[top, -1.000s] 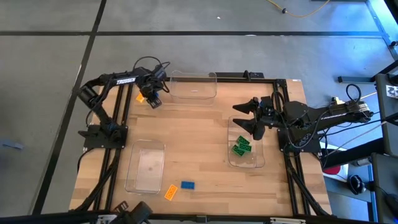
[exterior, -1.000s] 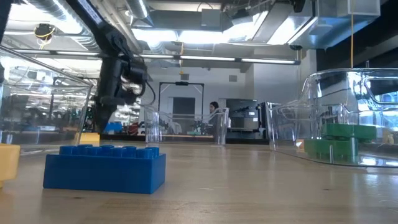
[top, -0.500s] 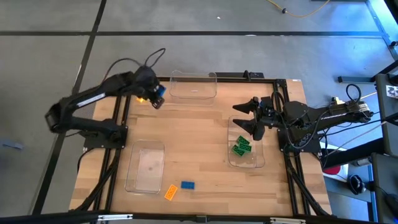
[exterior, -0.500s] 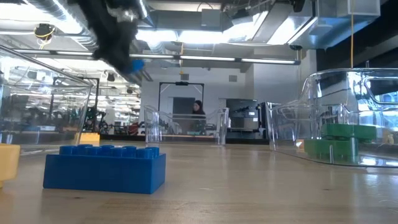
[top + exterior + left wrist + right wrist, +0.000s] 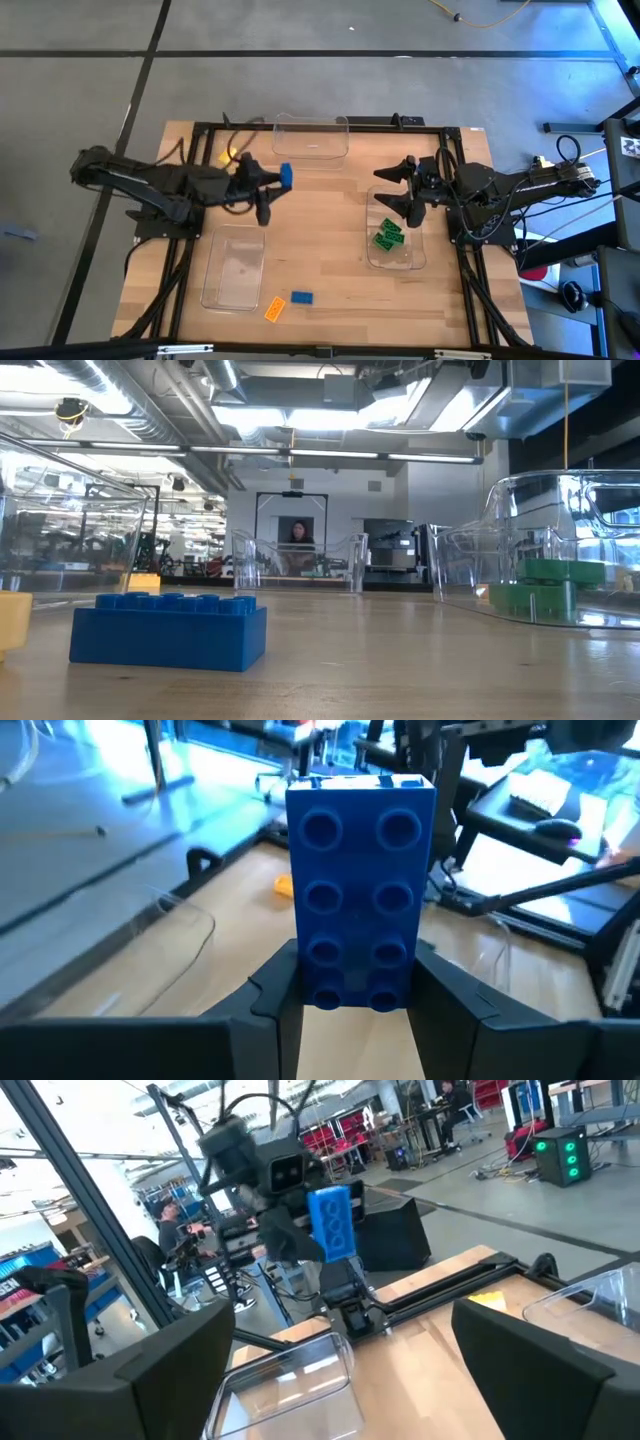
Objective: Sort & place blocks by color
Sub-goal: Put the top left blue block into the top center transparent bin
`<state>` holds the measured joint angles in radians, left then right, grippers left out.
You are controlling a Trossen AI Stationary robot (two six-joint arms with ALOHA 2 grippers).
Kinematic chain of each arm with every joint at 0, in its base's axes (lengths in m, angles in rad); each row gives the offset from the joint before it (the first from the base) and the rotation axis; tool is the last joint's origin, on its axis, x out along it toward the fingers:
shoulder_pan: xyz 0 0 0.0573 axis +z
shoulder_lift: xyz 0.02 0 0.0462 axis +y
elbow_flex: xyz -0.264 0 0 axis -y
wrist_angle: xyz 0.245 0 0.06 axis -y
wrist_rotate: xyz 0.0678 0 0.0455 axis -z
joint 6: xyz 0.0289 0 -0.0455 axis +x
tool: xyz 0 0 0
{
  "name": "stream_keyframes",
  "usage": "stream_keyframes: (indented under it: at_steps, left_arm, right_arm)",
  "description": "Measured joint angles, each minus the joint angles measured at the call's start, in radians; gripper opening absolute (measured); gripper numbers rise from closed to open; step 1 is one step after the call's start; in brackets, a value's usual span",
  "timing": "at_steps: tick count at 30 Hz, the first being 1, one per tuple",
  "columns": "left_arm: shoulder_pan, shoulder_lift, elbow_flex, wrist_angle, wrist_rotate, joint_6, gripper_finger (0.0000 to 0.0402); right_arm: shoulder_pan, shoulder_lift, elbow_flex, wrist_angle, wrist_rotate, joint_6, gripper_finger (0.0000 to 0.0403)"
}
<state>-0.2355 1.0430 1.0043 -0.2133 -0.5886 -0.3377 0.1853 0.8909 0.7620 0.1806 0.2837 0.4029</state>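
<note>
My left gripper (image 5: 272, 185) is shut on a blue studded brick (image 5: 360, 870) high above the table, left of its middle; the brick also shows in the high view (image 5: 286, 175) and the right wrist view (image 5: 331, 1221). My right gripper (image 5: 393, 190) is open and empty above the clear right tray (image 5: 408, 262), which holds green bricks (image 5: 388, 236). A second blue brick (image 5: 301, 298) and an orange brick (image 5: 274, 309) lie flat near the front edge. Another orange brick (image 5: 228, 155) lies at the far left. My left gripper pinches the blue brick's lower end (image 5: 352, 988) by its two long sides, between the two fingers (image 5: 275, 988). The brick's studded face is turned to the wrist camera. The brick stands upright beyond the fingertips, lifted clear of the table.
An empty clear tray (image 5: 311, 150) stands at the far edge, another (image 5: 232, 290) at the near left. The low view shows the near blue brick (image 5: 170, 630), a yellow brick (image 5: 12, 620) and the green bricks (image 5: 548, 588) in their tray. A person (image 5: 298, 535) stands in the room behind.
My left gripper has lifted the blue brick off the table's far left, risen out of the low view, and swung toward the table's middle and near side. The arm now lies stretched out toward the right. My right arm has kept still.
</note>
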Motion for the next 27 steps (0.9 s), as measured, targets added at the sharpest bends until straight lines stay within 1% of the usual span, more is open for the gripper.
stream_keyframes:
  at_steps: [2,9,10,12,16,21,24,27]
  left_arm:
    - [-0.017,0.016,0.001,0.041,-0.023,0.003,0.0127]
    - [-0.016,0.018,0.001,0.09,0.008,0.001,0.0127]
    - [-0.016,0.018,0.001,0.106,0.015,0.0,0.0127]
    - [-0.015,0.031,0.002,0.16,0.066,0.005,0.0127]
    - [-0.016,0.13,0.0,0.274,0.157,0.019,0.0127]
    - [-0.006,0.259,0.001,0.474,0.25,0.05,0.0127]
    - [0.006,0.319,0.001,0.523,0.297,0.056,0.0127]
    - [0.019,0.343,0.002,0.553,0.321,0.053,0.0127]
  right_arm:
    - [0.0,0.0,0.0,0.0,0.0,-0.008,0.0375]
    - [0.0,0.0,0.0,-0.012,0.001,-0.019,0.0375]
    - [0.0,0.003,0.0,-0.015,0.001,-0.019,0.0375]
    - [0.0,0.019,0.0,-0.023,0.002,-0.022,0.0375]
    - [0.0,0.102,0.004,-0.014,-0.015,-0.046,0.0375]
    - [0.0,0.249,0.06,0.036,-0.096,-0.042,0.0375]
    - [0.0,0.322,0.115,0.058,-0.142,-0.015,0.0375]
    - [0.0,0.37,0.166,0.057,-0.211,0.007,0.0375]
